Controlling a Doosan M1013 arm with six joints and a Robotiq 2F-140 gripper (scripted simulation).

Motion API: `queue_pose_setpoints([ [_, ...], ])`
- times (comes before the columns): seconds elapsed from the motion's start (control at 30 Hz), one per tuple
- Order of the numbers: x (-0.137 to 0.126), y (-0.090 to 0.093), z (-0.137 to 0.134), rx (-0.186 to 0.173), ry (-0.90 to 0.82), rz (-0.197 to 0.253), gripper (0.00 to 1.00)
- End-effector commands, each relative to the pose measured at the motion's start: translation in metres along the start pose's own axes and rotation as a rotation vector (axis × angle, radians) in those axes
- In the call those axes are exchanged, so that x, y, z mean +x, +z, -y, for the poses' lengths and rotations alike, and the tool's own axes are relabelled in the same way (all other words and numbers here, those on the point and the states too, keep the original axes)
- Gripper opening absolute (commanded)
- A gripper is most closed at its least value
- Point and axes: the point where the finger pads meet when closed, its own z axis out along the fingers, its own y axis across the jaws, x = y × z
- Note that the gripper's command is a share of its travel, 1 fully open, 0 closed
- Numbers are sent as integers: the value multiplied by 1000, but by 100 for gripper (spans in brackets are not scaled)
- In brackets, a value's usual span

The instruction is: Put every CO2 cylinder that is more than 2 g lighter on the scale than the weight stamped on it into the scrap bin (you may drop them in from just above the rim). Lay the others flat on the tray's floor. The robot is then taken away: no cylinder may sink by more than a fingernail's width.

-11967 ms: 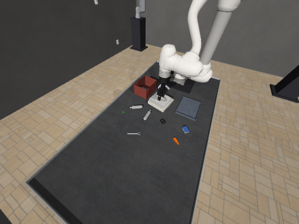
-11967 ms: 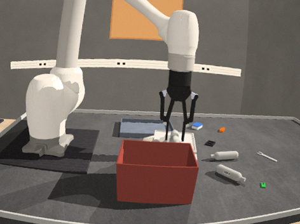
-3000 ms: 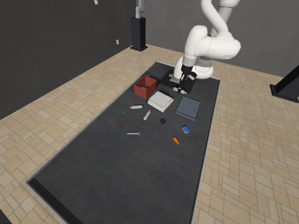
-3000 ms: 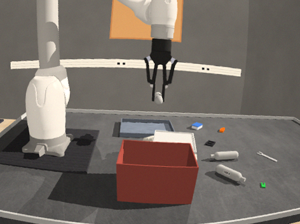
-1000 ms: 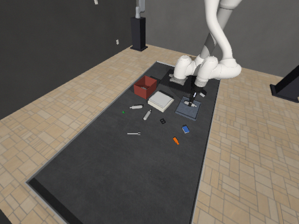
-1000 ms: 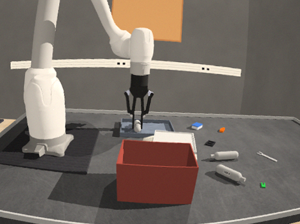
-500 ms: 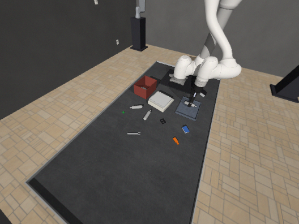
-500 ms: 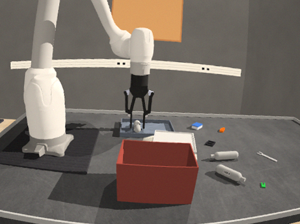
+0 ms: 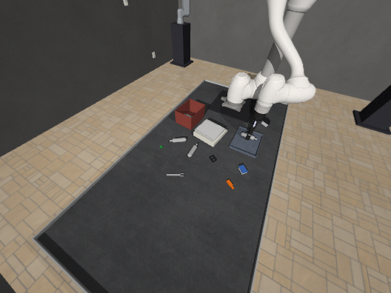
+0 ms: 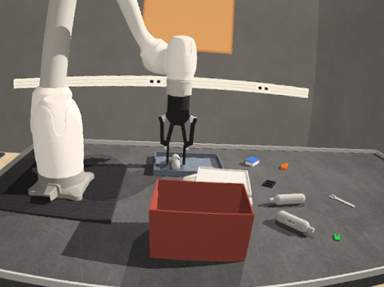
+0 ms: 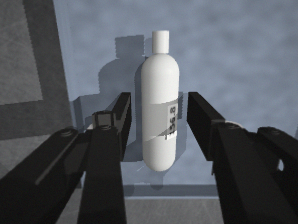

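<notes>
A white CO2 cylinder [image 11: 160, 115] lies flat on the floor of the blue-grey tray [image 9: 246, 142], neck pointing away from the wrist camera. My gripper [image 11: 159, 106] is low over it and open, with a clear gap between each finger and the cylinder's sides. The cylinder [image 10: 176, 162], the gripper [image 10: 174, 152] and the tray [image 10: 189, 161] also show in the exterior view. Two more cylinders [image 9: 178, 140] [image 9: 192, 149] lie on the table left of the white scale [image 9: 210, 132]. The red scrap bin [image 9: 189, 113] stands beside the scale.
A blue block [image 9: 242, 169], an orange piece [image 9: 230, 183], a small black part [image 9: 212, 158], a green bit [image 9: 161, 146] and a metal tool [image 9: 175, 174] lie on the table. The arm's base stands on a dark mat behind the tray.
</notes>
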Motion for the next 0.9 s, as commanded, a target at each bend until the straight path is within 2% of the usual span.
queue_pose_setpoints([
  [0.0, 0, 0, 0, -1, 0, -1, 40],
  [0.37, 0, -1, 0, -1, 0, -1, 40],
  [0.5, 0, -8, 0, -1, 0, -1, 40],
  [0.67, 0, -37, 0, -1, 0, -1, 40],
  [0.87, 0, -97, 0, -1, 0, -1, 40],
])
